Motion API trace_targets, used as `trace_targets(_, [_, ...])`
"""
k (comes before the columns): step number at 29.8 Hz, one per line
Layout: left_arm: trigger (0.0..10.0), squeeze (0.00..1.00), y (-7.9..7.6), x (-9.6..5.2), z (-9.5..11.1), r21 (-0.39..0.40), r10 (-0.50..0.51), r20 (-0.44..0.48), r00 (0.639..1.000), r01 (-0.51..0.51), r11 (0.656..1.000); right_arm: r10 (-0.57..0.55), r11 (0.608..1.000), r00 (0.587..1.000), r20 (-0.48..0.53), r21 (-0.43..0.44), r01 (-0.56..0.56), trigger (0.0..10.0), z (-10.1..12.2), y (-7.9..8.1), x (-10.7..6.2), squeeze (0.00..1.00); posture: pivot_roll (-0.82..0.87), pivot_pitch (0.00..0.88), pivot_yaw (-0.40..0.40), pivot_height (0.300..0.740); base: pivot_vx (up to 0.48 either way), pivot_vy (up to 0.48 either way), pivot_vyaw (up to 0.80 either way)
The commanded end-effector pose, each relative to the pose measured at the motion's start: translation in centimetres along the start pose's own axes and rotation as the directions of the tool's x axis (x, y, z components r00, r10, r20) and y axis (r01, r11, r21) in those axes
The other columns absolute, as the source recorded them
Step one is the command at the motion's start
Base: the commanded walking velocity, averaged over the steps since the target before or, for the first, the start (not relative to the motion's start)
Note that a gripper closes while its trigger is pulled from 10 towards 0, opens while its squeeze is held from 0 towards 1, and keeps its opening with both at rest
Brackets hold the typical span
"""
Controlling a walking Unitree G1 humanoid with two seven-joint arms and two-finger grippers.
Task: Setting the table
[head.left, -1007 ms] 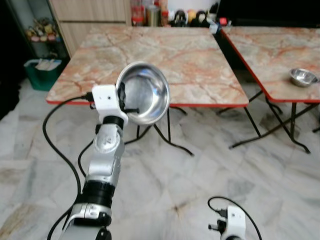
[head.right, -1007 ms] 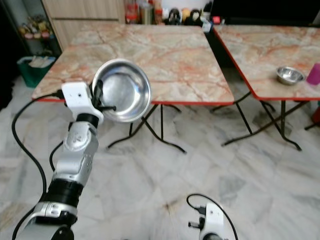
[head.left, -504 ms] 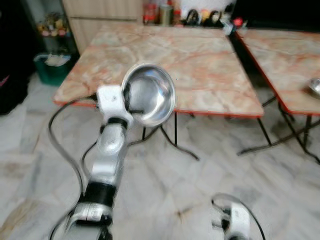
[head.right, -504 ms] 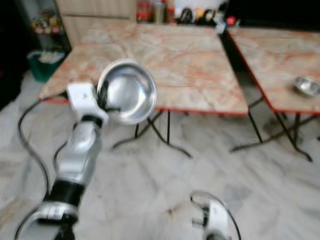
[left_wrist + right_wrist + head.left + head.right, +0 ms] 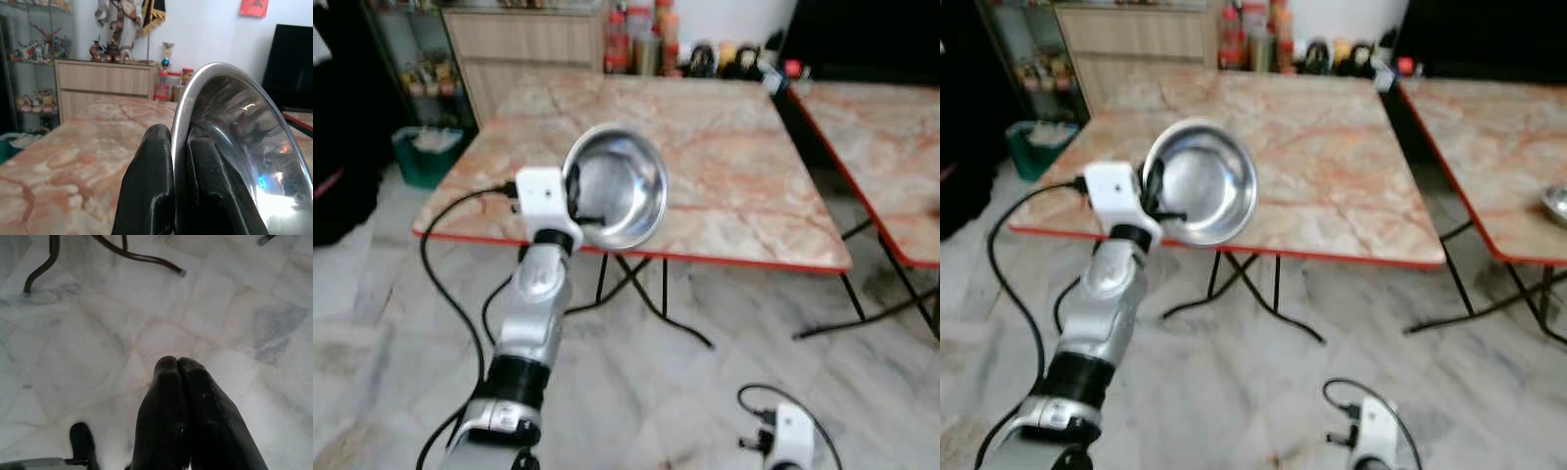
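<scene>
Left wrist view shows the left gripper (image 5: pixel 173 171) pinching the steel bowl (image 5: pixel 234 142) rim; next, lowering it onto the marble table (image 5: pixel 724 166).

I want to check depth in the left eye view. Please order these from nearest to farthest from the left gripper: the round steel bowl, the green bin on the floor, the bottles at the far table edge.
1. Round steel bowl: clamped by its rim in the left gripper.
2. Green bin: on the floor, left of the marble table.
3. Bottles: beyond the table's far edge.
</scene>
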State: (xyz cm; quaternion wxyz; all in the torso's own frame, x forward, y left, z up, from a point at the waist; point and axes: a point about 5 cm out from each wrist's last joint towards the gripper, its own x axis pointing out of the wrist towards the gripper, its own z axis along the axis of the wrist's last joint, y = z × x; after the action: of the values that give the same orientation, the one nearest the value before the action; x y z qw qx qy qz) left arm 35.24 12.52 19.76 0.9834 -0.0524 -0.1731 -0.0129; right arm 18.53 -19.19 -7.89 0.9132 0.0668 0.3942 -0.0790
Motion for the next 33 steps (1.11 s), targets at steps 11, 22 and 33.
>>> trace_targets(11, [10.0, 0.00, -1.86, 0.39, 0.49, -0.025, -0.063, 0.021, 0.998, 0.063, 0.998, -0.032, 0.999, 0.999, -0.012, -0.002, 0.032, 10.0, -0.08, -1.30, -0.13, 0.00, -0.04, 0.020, -0.023, 0.740, 0.352, 0.000, -0.27])
trace_targets(22, [10.0, 0.00, -1.98, 0.22, 0.21, -0.032, -0.068, 0.011, 0.998, 0.069, 0.997, -0.040, 0.999, 0.999, -0.032, 0.013, 0.041, 10.0, -0.60, -1.40, -0.27, 0.00, -0.03, 0.051, -0.027, 0.740, 0.352, 0.000, 0.00])
trace_targets(33, [10.0, 0.00, -1.57, 0.08, -0.34, -0.062, -0.048, -0.020, 0.999, 0.046, 0.997, -0.037, 0.999, 0.999, -0.037, 0.016, 0.038, 10.0, -0.79, -1.34, -0.32, 0.00, -0.04, 0.055, -0.022, 0.740, 0.250, 0.000, -0.21])
